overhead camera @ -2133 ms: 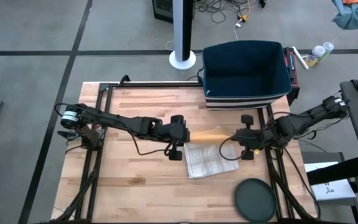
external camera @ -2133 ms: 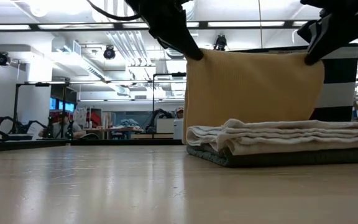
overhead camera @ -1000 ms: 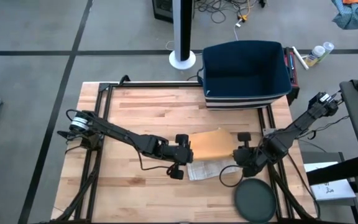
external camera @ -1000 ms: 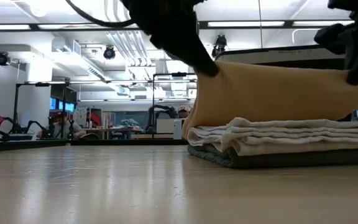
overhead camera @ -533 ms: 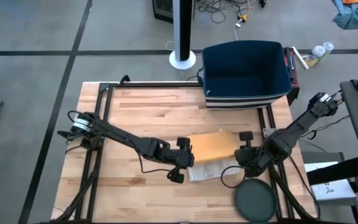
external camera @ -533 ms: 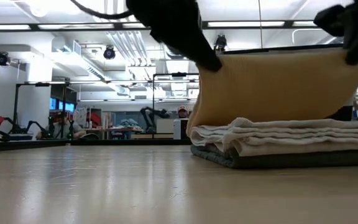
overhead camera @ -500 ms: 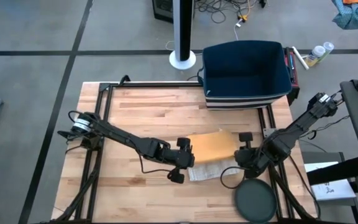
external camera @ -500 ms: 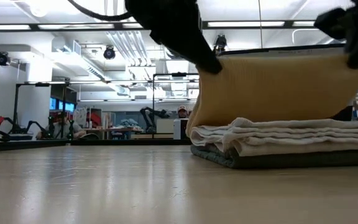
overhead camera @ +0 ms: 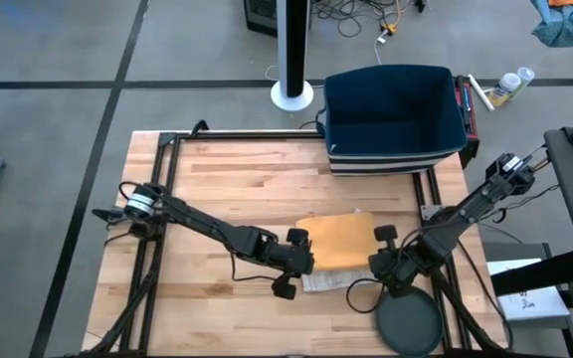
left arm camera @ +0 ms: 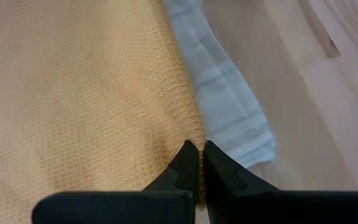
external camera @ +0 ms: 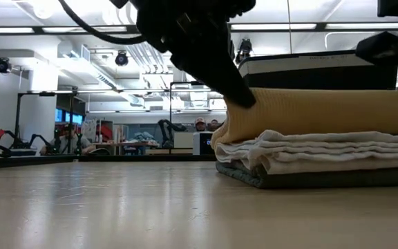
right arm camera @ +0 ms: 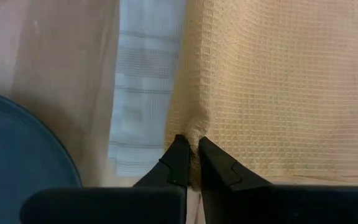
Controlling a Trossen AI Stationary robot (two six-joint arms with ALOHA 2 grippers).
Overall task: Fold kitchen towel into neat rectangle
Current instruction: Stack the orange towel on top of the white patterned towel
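Observation:
A yellow waffle-weave kitchen towel [overhead camera: 341, 239] lies spread over a stack of folded towels, white ones [external camera: 309, 153] on a grey one [external camera: 302, 177], on the wooden table. My left gripper [overhead camera: 308, 262] is shut on the yellow towel's near left corner and my right gripper [overhead camera: 379, 261] is shut on its near right corner. In the low view the yellow towel [external camera: 323, 111] drapes over the stack's top, with the left gripper [external camera: 244, 97] at its left end. A white striped towel [left arm camera: 229, 112] sticks out beyond the yellow edge. My left gripper pinches the yellow towel's edge [left arm camera: 193, 138] between its two fingers, at the near left corner. The fingers slant down from the table's left. The cloth puckers at the fingertips and lies on the stack. My right gripper pinches the yellow towel's edge [right arm camera: 194, 134] between its two fingers, at the near right corner. The fingers point steeply down, and the cloth puckers at them. Beyond the fingers the towel lies flat on the stack.
A dark round plate [overhead camera: 408, 321] lies at the table's near right, close by my right gripper. A dark blue bin [overhead camera: 394, 117] stands at the far right edge. Bare wood [overhead camera: 217, 189] stretches over the table's left and far parts.
Both grippers have moved toward the table's near edge and down, tipping more steeply. The yellow towel's held edge has come down with them: the towel, which stood up behind the stack, now lies draped over its top. Both grippers have stayed shut.

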